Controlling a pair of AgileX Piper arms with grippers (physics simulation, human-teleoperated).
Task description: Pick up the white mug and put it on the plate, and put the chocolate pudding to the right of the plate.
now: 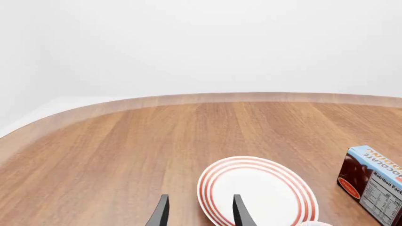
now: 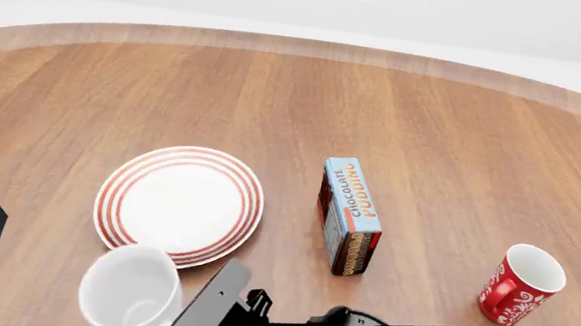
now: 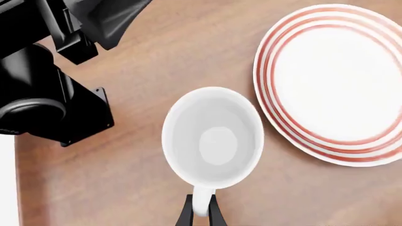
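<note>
Two empty mugs: white mug (image 3: 213, 139), red mug (image 2: 520, 285).

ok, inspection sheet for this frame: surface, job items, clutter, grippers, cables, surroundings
Surface: wooden table, rounded far edge.
White mug: upright, empty, on the table beside the plate, not on it.
Plate: flat, bare.
Chocolate pudding: standing on the table right of the plate, apart from it.
Clutter: red mug, upright, far right.
Left gripper: open, holding nothing.
Right gripper: fingers close around the white mug's handle; closure unclear.
Cables: nothing seen.
Surroundings: plain white backdrop.
</note>
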